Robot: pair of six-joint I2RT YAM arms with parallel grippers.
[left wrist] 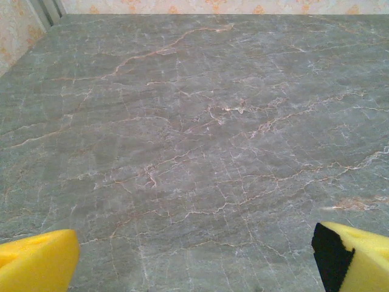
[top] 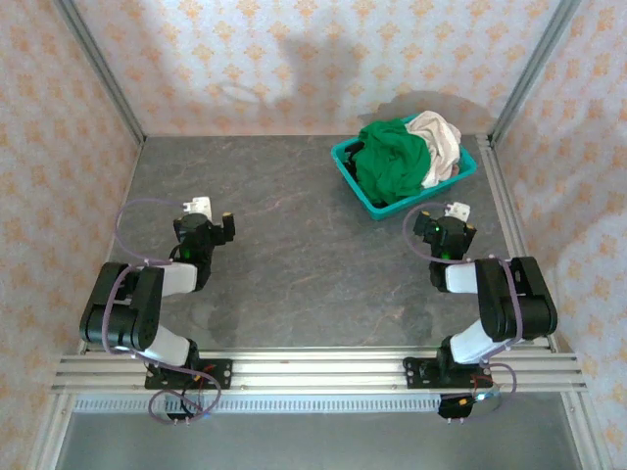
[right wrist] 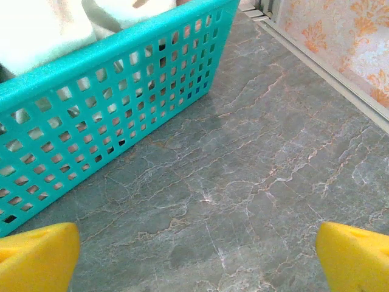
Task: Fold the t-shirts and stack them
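Observation:
A bright green t-shirt (top: 390,162) lies crumpled in the teal basket (top: 377,208) at the back right, with a cream-white t-shirt (top: 439,145) bunched beside it. That cream-white cloth (right wrist: 42,30) rises above the basket wall (right wrist: 115,85) in the right wrist view. My right gripper (top: 453,217) sits just in front of the basket; the gripper (right wrist: 197,258) is open over bare table, its yellow pads (right wrist: 36,258) wide apart. On the left side of the table my left gripper (top: 210,217) is open too, and between the gripper's (left wrist: 194,258) yellow fingertips (left wrist: 36,261) lies only stone.
The grey marbled tabletop (top: 284,235) spreads between the arms. Aluminium frame posts (top: 519,73) and patterned walls close in the sides and back. A rail (top: 313,370) runs along the near edge.

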